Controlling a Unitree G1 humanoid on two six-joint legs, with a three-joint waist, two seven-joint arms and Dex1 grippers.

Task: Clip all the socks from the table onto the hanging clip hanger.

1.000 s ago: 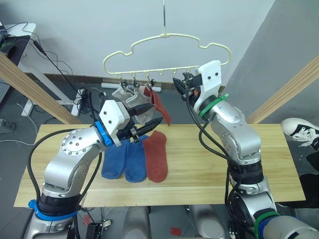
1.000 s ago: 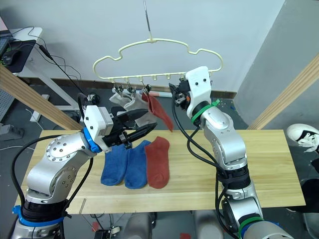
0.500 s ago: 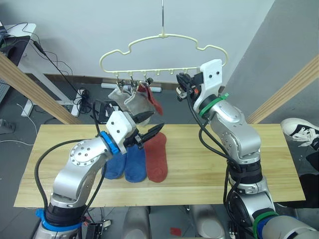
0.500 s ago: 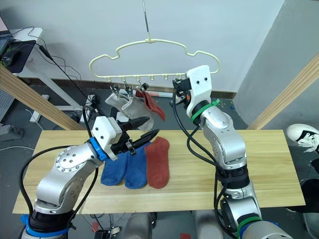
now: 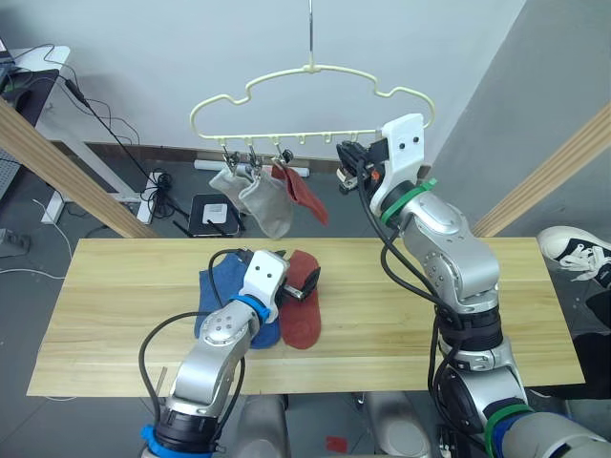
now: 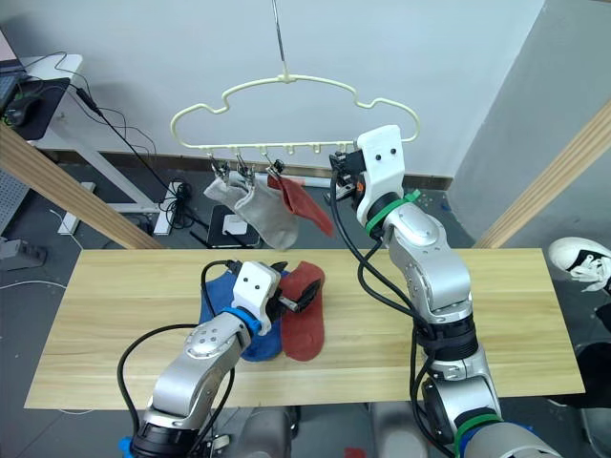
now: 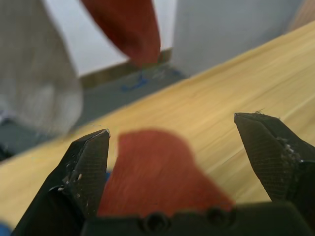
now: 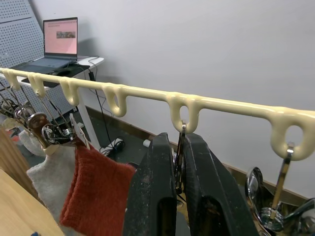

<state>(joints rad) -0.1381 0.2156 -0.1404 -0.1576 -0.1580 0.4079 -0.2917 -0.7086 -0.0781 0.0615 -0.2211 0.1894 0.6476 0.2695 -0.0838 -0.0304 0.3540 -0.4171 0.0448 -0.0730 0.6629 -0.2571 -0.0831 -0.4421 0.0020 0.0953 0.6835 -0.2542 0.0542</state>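
Three socks left: two blue, one rust red, on the long light wood plank table [image 5: 410, 315].
Red sock [image 5: 304, 310]: directly under and ahead of the left gripper [image 5: 307, 283], lying lengthwise along its reach.
Left gripper: fingers spread wide, nearer arm.
Right gripper [image 5: 351, 162]: pressed together around a metal clip [image 8: 180, 147] of the pale yellow wavy clip hanger [image 5: 315, 100].

Left arm covers part of both blue socks [image 5: 218, 286]. Clip [image 8: 180, 169] body hidden between right end effector [image 8: 179, 191] fingers. Tabletop [image 7: 236, 93] blurred in left wrist view.

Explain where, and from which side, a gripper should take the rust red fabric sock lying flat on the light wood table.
Probably pinch the rust red sock at its far cuff edge, coming from above: it lies flat, blue socks touching its left side.
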